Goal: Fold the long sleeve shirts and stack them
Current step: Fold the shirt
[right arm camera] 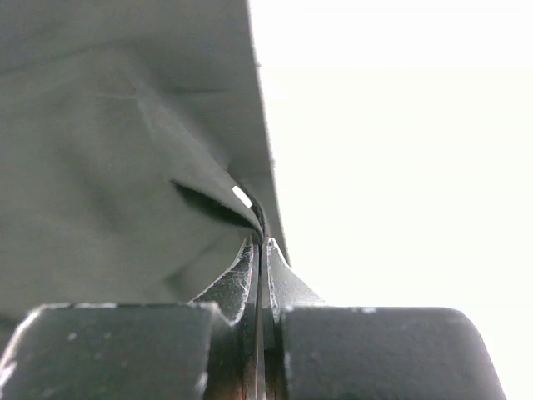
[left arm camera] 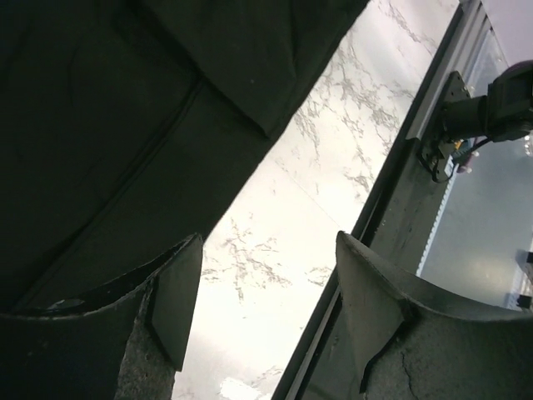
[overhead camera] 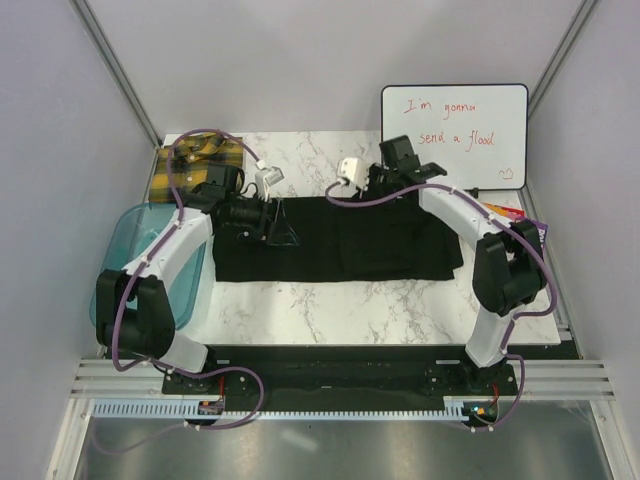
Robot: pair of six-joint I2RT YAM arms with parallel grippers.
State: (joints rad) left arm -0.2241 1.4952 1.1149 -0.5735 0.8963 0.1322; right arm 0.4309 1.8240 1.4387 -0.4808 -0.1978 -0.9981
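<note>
black shirt (overhead camera: 340, 245): spread flat mid-tabletop (overhead camera: 330, 310), running left-right.
right gripper (right arm camera: 260, 242): jaws clenched on black shirt's far edge, cloth puckering at the tips.
left gripper (left arm camera: 266, 283): jaws released, wide apart, nothing btwn; over shirt's left end.
plaid shirt (overhead camera: 200, 165): bunched, far-left corner.
tub (overhead camera: 150, 250): left edge, blue.

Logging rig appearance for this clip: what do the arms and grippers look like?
The left arm and right arm each have white links, bulky black joints and a looping purple cable. The left gripper and right gripper have dark, tapered fingers.
</note>
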